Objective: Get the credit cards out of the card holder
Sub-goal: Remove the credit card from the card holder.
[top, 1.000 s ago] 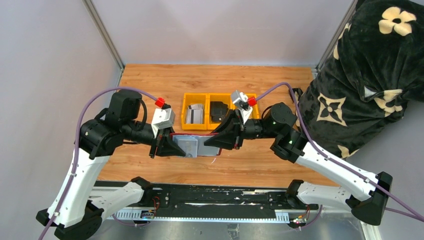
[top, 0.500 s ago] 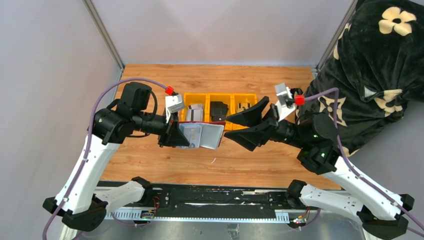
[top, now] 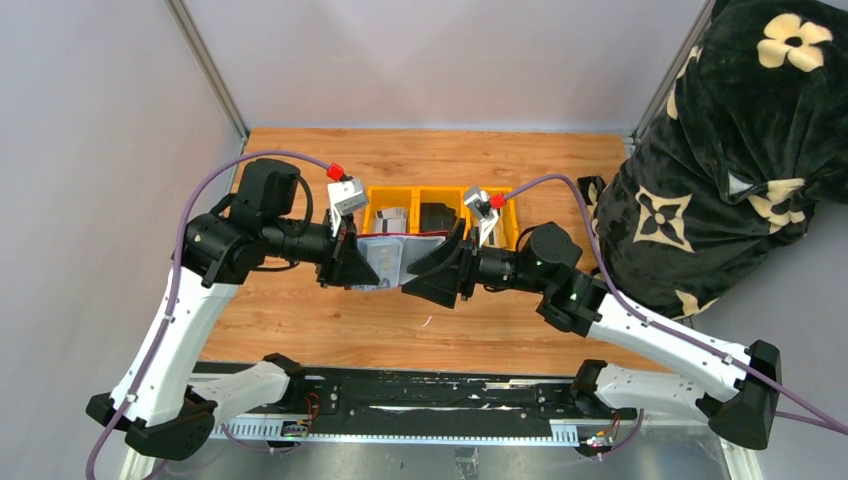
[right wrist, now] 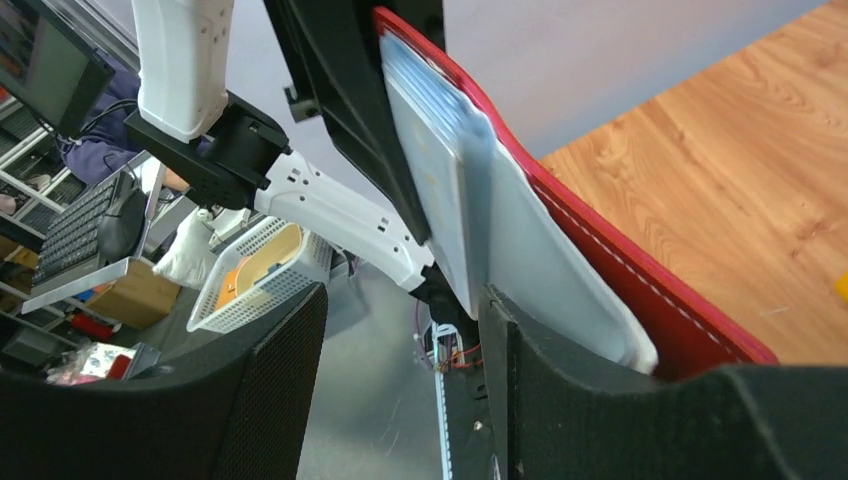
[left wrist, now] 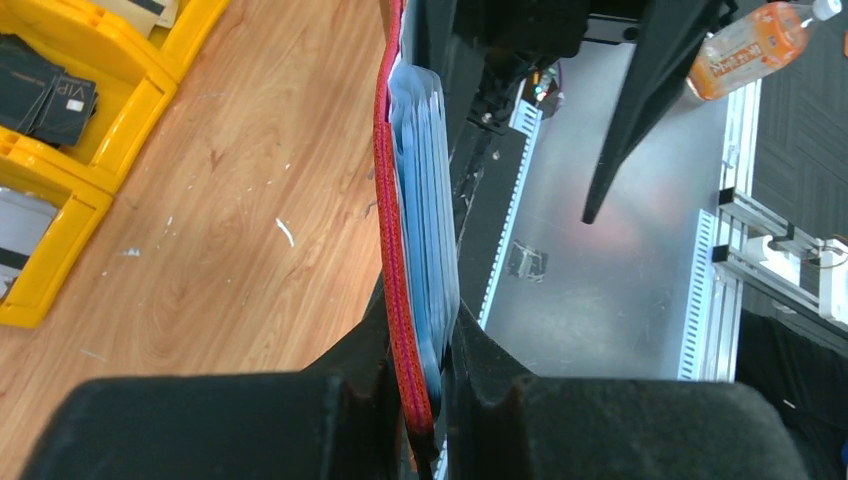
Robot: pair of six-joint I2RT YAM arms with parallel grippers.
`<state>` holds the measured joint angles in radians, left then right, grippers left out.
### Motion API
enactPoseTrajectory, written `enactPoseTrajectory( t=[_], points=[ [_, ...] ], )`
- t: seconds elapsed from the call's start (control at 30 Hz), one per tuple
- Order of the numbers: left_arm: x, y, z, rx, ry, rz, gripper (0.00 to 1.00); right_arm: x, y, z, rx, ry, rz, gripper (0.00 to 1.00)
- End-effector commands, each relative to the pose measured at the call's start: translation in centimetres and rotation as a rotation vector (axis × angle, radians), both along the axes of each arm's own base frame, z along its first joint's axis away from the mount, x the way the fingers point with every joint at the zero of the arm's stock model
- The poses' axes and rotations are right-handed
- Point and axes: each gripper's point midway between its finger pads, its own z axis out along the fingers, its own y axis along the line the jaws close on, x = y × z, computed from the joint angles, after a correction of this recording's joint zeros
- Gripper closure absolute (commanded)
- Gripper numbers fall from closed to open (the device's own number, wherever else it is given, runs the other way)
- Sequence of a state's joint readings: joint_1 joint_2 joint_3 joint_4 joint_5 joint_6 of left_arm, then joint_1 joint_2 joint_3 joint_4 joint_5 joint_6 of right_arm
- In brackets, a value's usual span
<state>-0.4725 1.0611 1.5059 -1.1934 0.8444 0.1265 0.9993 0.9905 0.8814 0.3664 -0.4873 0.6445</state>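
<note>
The dark-red card holder [top: 400,238] hangs open above the table. My left gripper [top: 352,265] is shut on its left end. In the left wrist view the holder's red stitched edge [left wrist: 388,200] runs up from the gripper [left wrist: 425,320], with a stack of pale grey-blue cards [left wrist: 428,190] beside it. My right gripper [top: 420,276] is open at the holder's right end. In the right wrist view a grey-white card [right wrist: 435,180] stands in the gripper's gap [right wrist: 405,300], close to the right finger [right wrist: 620,400]. The grey lining [right wrist: 560,270] and red cover [right wrist: 650,290] lie behind that finger.
Yellow bins [top: 372,222] stand behind the holder with loose cards [top: 390,220] and a stack of black cards [top: 435,220]; they also show in the left wrist view [left wrist: 110,150]. A black flower-patterned cloth [top: 740,150] fills the right side. The metal rail [top: 420,400] lies at the near edge.
My right gripper has swung left from beside the bins to the holder's right end, with its jaws narrower. My left gripper keeps hold of the holder in about the same place.
</note>
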Motion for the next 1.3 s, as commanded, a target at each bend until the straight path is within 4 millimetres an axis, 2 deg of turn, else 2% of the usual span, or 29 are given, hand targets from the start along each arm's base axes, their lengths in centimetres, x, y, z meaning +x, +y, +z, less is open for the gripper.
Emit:
enactPoseTrajectory(
  t=[0.0, 0.23, 0.43, 0.63, 0.87, 1.0, 1.13, 1.27],
  points=[
    [-1.2, -0.3, 2.4, -0.081, -0.026, -0.036, 1.0, -0.2, -0.4, 1.4, 0.068, 0.002, -0.008, 0.4],
    [-1.6, -0.5, 2.4, -0.095, 0.014, -0.051, 1.0, 0.5, 0.2, 1.2, 0.101, 0.031, 0.016, 0.41],
    [-1.5, -0.6, 2.0, -0.091, 0.025, -0.055, 1.0, 0.2, 1.5, 1.9, 0.198, 0.079, 0.101, 0.49],
    [-1.3, -0.6, 1.9, -0.087, 0.027, -0.054, 1.0, 0.2, 1.1, 2.8, 0.298, 0.083, 0.131, 0.58],
    [-1.7, -1.2, 1.8, -0.115, 0.073, -0.115, 0.95, -0.6, 1.3, 3.8, 0.399, 0.099, 0.23, 0.69],
    [-2.1, -1.8, 2.0, -0.149, 0.131, -0.17, 0.89, 0.2, 1.9, 3.3, 0.413, 0.13, 0.218, 0.7],
    [-2.1, -2.0, 2.0, -0.155, 0.148, -0.182, 0.85, 0.6, 2.1, 3.3, 0.432, 0.14, 0.208, 0.78],
    [-2.3, -2.0, 2.1, -0.169, 0.143, -0.197, 0.81, 0.9, 1.5, 3.4, 0.45, 0.138, 0.2, 0.96]
  ],
)
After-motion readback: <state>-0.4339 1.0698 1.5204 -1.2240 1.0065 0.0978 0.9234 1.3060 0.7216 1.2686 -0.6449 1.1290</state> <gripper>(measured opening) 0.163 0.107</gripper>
